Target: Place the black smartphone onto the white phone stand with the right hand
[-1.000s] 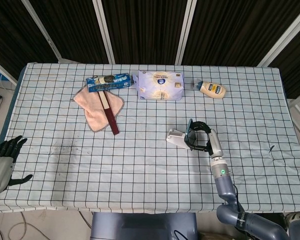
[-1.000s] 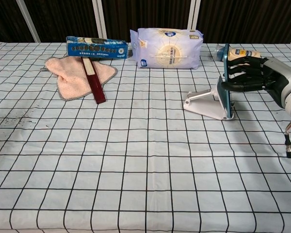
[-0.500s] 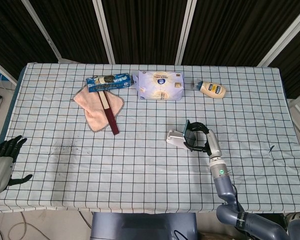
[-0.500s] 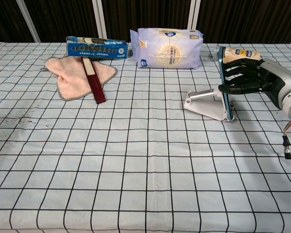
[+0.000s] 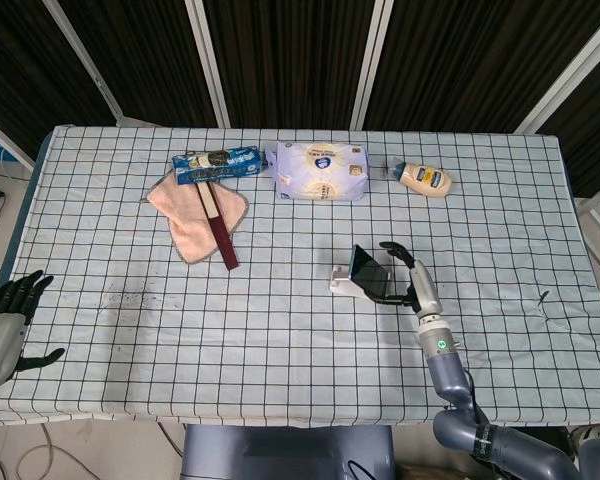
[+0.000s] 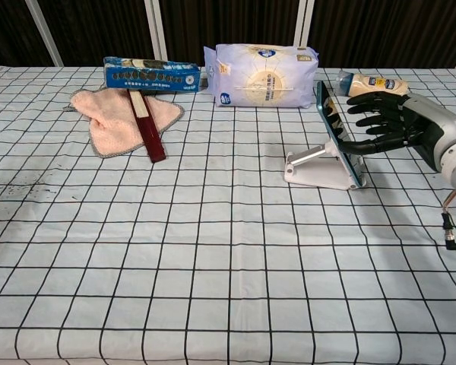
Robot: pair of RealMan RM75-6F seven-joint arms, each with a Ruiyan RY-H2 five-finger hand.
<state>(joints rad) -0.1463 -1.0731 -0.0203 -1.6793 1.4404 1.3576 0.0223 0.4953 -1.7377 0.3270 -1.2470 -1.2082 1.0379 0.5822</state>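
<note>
The black smartphone (image 5: 368, 272) (image 6: 336, 131) leans back on the white phone stand (image 5: 342, 284) (image 6: 311, 169), right of the table's middle, its lower edge in the stand's lip. My right hand (image 5: 412, 278) (image 6: 399, 125) is just right of it with its fingers spread toward the screen. The thumb reaches the phone's lower part, and I cannot tell whether it touches. My left hand (image 5: 5, 325) hangs off the table's front left corner, fingers apart and holding nothing.
At the back lie a pink cloth (image 5: 195, 215) with a dark red strip (image 5: 218, 228) on it, a blue box (image 5: 217, 164), a white pack (image 5: 320, 171) and a mayonnaise bottle (image 5: 425, 179).
The phone has tipped from upright to leaning back on the stand. My right hand has let go of it and spread its fingers. The left hand has not moved.
</note>
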